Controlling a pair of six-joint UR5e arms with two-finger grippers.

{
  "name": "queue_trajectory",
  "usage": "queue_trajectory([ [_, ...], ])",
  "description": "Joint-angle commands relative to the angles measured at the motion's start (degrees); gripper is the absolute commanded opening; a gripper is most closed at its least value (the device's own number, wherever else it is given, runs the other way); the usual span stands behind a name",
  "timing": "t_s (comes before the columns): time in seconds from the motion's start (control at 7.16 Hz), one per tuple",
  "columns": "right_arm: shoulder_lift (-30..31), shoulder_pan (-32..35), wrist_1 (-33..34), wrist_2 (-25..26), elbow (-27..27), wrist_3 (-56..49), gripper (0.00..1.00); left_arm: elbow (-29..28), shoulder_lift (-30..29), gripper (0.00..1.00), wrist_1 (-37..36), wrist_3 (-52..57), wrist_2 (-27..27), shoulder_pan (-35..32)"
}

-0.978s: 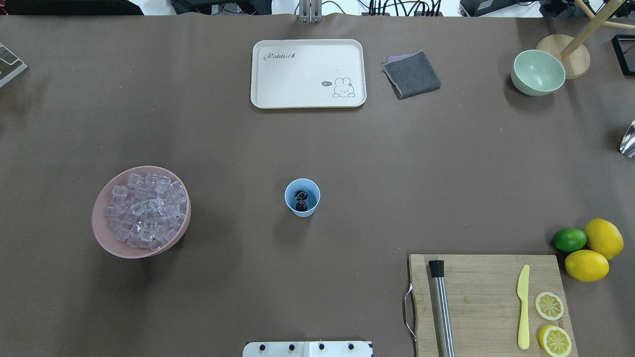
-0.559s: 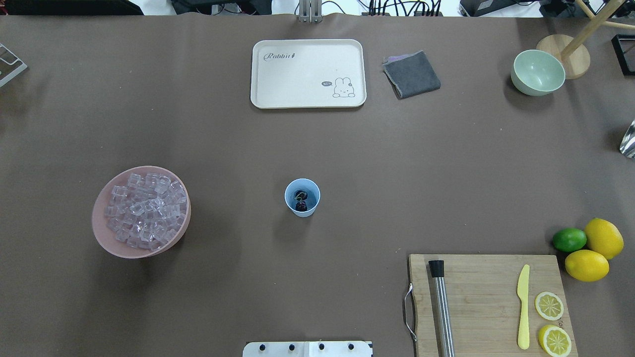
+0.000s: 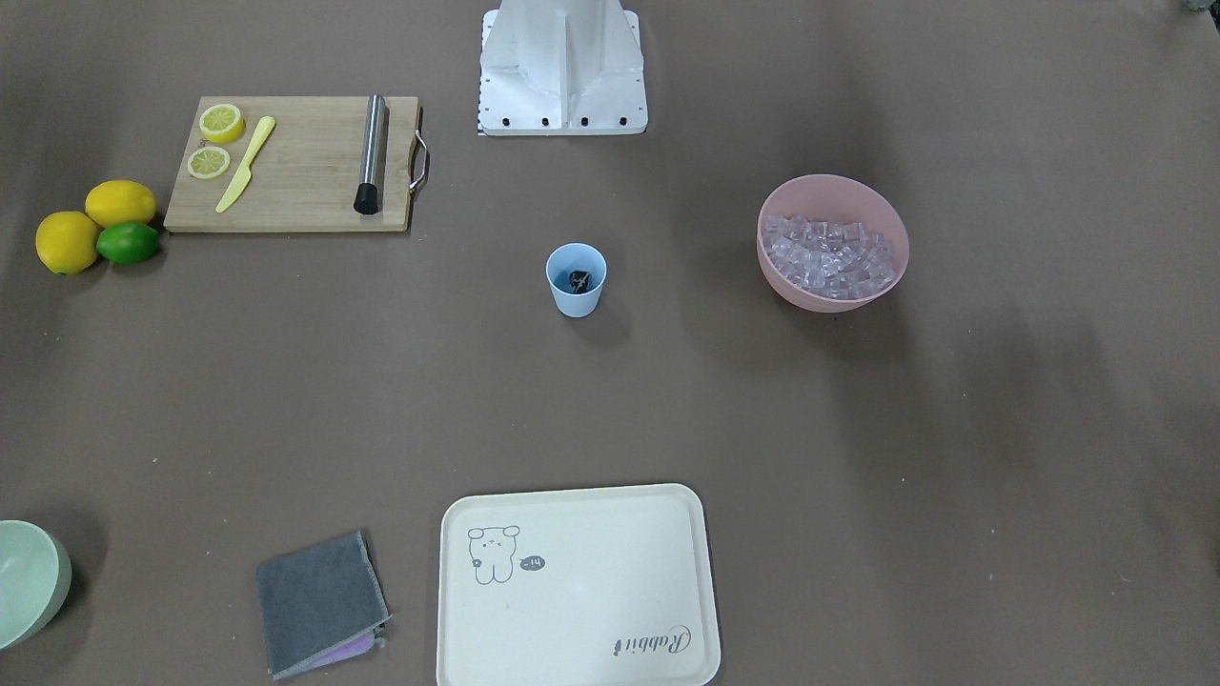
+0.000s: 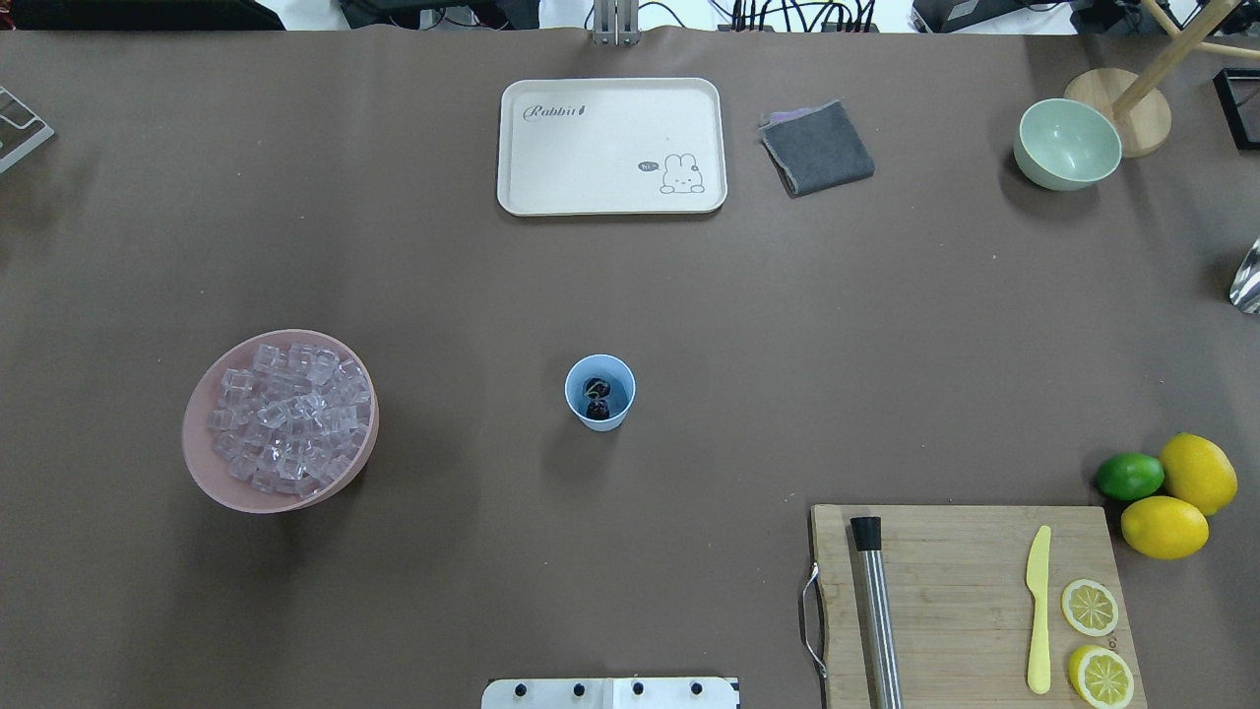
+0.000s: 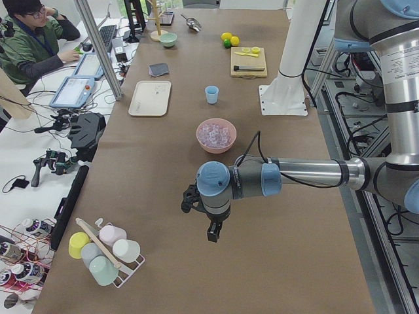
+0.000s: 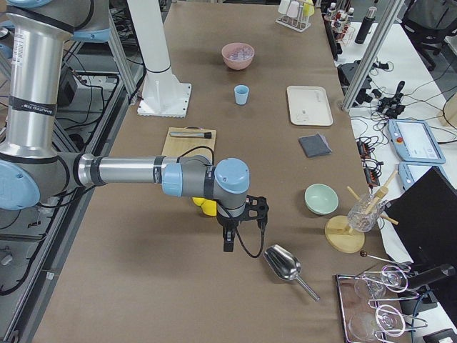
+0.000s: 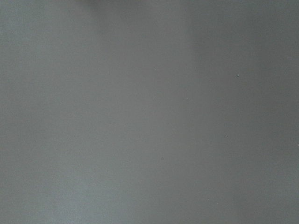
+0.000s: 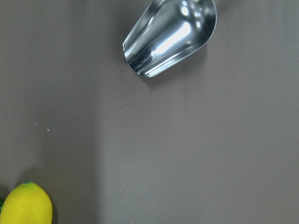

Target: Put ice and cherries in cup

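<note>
At table centre in the overhead view, the cup (image 4: pixel 602 422) holds the cherries (image 4: pixel 597 395); we see no cube in it, so we judge the ice (image 4: pixel 290 418) yet to go in. It fills the pink bowl (image 4: pixel 197 458) at the cup's nine o'clock, well apart. The left gripper (image 5: pixel 213 232) and right gripper (image 6: pixel 228 241) hang at the table's ends, and we cannot tell how wide their fingers stand

We see soft, even overhead light and sharp focus; faint shadows pool beside the cup (image 4: pixel 602 424) and pink bowl (image 4: pixel 212 487); glare streaks the metal scoop (image 8: pixel 173 35) near the right pincer (image 6: pixel 228 245).
</note>
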State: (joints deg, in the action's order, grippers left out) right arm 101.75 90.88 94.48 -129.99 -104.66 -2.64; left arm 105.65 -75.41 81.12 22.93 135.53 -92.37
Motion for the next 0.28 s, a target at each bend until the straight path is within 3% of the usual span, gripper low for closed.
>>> queue_trajectory([
  [0.0, -0.1, 0.0, 0.0, 0.0, 0.0, 0.0, 1.00, 0.0, 0.0, 0.99, 0.0, 0.0, -0.1, 0.0],
  [0.14, -0.1, 0.0, 0.0, 0.0, 0.1, 0.0, 1.00, 0.0, 0.0, 0.99, 0.0, 0.0, 0.0, 0.0],
])
